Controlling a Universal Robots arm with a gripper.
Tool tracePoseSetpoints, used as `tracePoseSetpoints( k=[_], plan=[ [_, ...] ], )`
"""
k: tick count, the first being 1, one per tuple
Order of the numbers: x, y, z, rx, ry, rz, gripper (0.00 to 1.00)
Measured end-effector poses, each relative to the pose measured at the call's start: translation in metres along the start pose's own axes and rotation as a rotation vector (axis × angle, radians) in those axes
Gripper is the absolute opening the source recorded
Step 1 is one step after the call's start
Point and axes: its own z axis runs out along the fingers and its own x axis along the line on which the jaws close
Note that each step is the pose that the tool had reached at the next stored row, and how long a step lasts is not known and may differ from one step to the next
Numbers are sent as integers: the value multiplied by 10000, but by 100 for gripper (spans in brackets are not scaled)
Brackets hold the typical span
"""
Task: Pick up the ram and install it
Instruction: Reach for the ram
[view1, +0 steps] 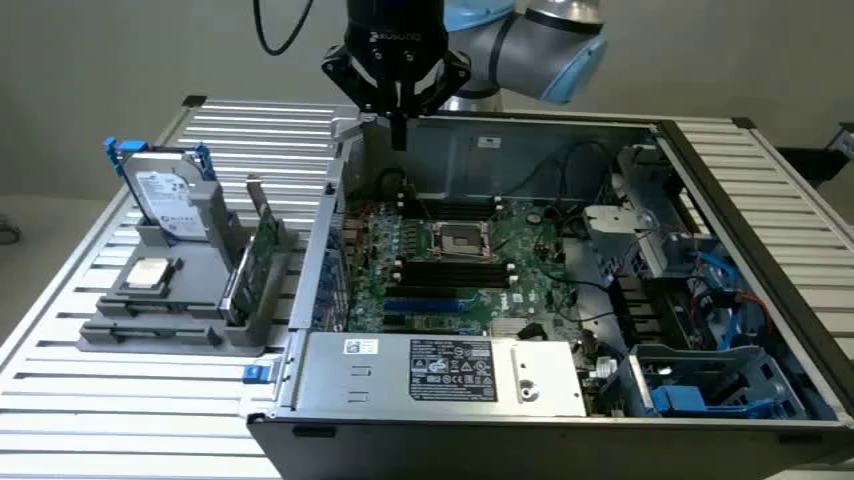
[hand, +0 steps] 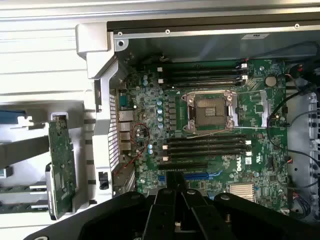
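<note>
My gripper hangs shut above the back left corner of the open computer case, with nothing visible between its fingers. In the wrist view the gripper points down over the motherboard, near the blue slot. Long black memory slots lie on both sides of the processor socket. In the grey holder outside the case lie two thin green strips; I cannot tell for sure that they are the ram.
The grey holder on the slatted table carries a hard drive, a processor and an upright green expansion card. A power supply fills the case front. Cables and drive bays crowd the exterior view's right.
</note>
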Motion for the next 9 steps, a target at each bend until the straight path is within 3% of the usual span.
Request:
tracePoseSetpoints(
  k=[9],
  plan=[
    [13, -1, -1, 3, 22, 2, 11]
  ],
)
